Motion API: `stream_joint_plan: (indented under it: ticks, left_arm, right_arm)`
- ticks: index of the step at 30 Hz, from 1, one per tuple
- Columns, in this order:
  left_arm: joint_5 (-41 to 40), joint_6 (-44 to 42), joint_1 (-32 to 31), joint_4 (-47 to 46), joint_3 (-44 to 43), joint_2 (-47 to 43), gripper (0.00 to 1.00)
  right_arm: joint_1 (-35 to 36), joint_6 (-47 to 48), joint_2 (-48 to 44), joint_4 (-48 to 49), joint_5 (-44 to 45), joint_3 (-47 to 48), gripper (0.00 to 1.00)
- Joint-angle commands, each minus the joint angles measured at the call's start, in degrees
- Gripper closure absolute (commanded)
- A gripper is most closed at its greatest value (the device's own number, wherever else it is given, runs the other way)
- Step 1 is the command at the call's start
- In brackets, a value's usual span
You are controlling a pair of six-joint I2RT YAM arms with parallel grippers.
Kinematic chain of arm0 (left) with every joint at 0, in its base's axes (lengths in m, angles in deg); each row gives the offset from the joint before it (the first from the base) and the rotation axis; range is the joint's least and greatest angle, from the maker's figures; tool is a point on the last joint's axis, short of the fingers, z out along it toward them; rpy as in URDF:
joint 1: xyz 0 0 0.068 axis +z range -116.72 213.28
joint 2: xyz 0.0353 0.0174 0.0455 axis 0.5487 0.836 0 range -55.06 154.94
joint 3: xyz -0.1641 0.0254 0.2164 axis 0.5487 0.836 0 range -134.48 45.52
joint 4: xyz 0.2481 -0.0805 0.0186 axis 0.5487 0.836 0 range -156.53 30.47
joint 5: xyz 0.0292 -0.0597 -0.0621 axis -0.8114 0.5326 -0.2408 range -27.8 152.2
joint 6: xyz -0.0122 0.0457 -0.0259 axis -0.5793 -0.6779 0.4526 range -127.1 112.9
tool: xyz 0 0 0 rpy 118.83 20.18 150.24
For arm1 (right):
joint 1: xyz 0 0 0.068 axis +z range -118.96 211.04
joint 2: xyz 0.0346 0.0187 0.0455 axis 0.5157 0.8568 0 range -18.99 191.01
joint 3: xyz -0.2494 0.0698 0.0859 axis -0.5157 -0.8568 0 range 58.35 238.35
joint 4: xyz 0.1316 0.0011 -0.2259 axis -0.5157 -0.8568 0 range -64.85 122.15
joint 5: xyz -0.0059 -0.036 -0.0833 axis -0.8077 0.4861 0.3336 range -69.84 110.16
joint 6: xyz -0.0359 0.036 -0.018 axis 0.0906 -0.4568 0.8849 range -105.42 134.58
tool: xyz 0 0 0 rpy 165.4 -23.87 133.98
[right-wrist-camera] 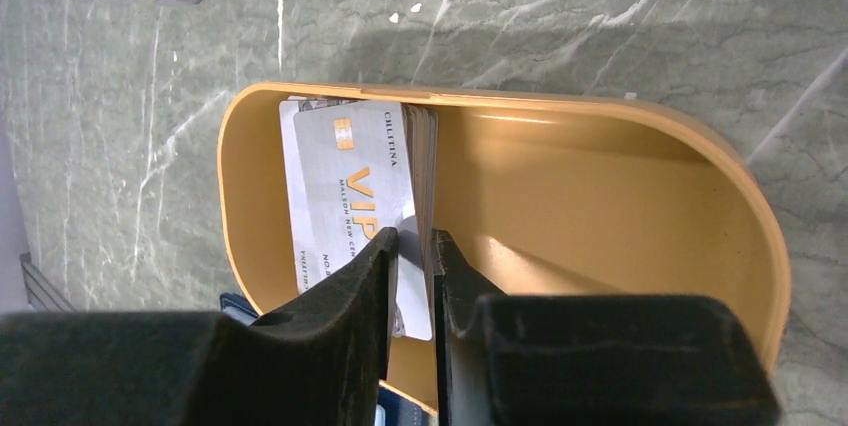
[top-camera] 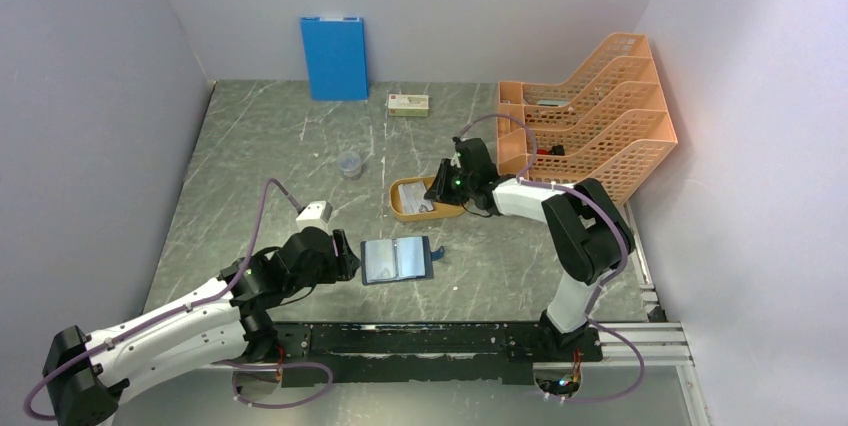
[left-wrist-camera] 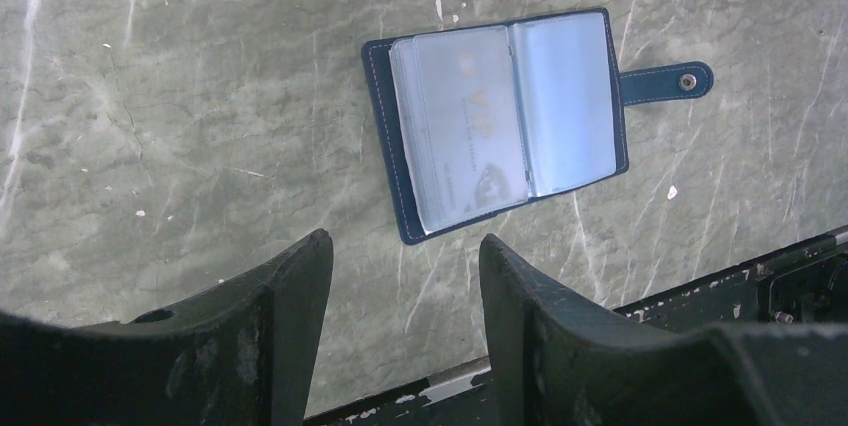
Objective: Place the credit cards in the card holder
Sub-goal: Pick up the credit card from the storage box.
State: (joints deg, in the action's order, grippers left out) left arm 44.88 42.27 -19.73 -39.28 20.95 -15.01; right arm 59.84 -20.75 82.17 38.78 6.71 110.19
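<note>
right pincer [right-wrist-camera: 412, 254]: narrow, not yet closed on the edge of the top of the credit cards [right-wrist-camera: 345, 181], which are stacked at one end of the orange tray [right-wrist-camera: 600, 114]
left pincer [left-wrist-camera: 405, 291]: wide, nothing in it, hanging just beside the card holder [left-wrist-camera: 500, 111]
card holder: open flat on the table [left-wrist-camera: 150, 96], one card in a sleeve, close to the tray
risk: thin edge grip, so the card may slip or twist on the lift
risk: a second card may come up with it
risk: the fingers may snag the tray wall and drag the tray
</note>
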Motion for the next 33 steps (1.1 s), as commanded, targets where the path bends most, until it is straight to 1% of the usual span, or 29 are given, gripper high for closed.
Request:
stream_joint_plan:
  ticks: [1,4,5,7,9,12,15,17,18,21,29,33]
  left_arm:
    - [0.8,0.0,0.1,-1.8,0.3,-0.1,0.4]
    - [0.9,0.0,0.1,-1.7,0.3,-0.2,0.39]
    - [0.8,0.1,0.1,-1.8,0.3,-0.2,0.39]
    - [0.9,0.1,0.1,-1.8,0.5,-0.3,0.39]
    - [0.9,0.1,0.2,-1.8,0.5,-0.4,0.39]
    - [0.8,0.1,0.1,-1.9,0.5,-0.3,0.4]
    - [0.9,0.1,0.1,-1.8,0.4,-0.1,0.39]
    - [0.9,0.0,0.1,-1.9,0.4,0.1,0.39]
    - [0.9,0.0,0.1,-2.0,0.4,0.2,0.4]
    - [1.0,-0.1,0.1,-2.3,0.5,0.3,0.39]
    - [0.9,-0.4,0.2,-2.5,0.1,1.2,0.39]
    - [0.9,-0.5,0.1,-2.6,-0.1,1.3,0.4]
  right_arm:
    - [-0.7,-0.1,-1.2,0.3,-0.3,-1.9,0.71]
    - [-0.7,-0.9,-1.9,1.5,-0.8,-2.3,0.49]
    - [-0.8,-1.0,-2.1,1.7,-0.8,-2.4,0.46]
    - [-0.7,-1.0,-1.9,1.5,-0.8,-2.1,0.41]
    - [-0.8,-0.9,-1.6,1.5,-1.0,-1.7,0.39]
    - [-0.6,-0.4,-0.6,1.2,-1.9,-0.8,0.38]
    - [-0.5,0.2,0.7,0.2,-2.5,0.0,0.44]
    - [-0.5,0.7,1.5,-0.9,-2.5,0.4,0.52]
    - [-0.4,0.9,1.7,-1.3,-2.4,0.5,0.59]
    - [-0.4,1.2,2.1,-1.9,-2.1,0.5,0.69]
    - [-0.6,0.9,0.4,-2.1,-0.9,-0.5,0.85]
    - [-0.7,0.8,0.0,-2.0,-1.1,-0.7,0.92]
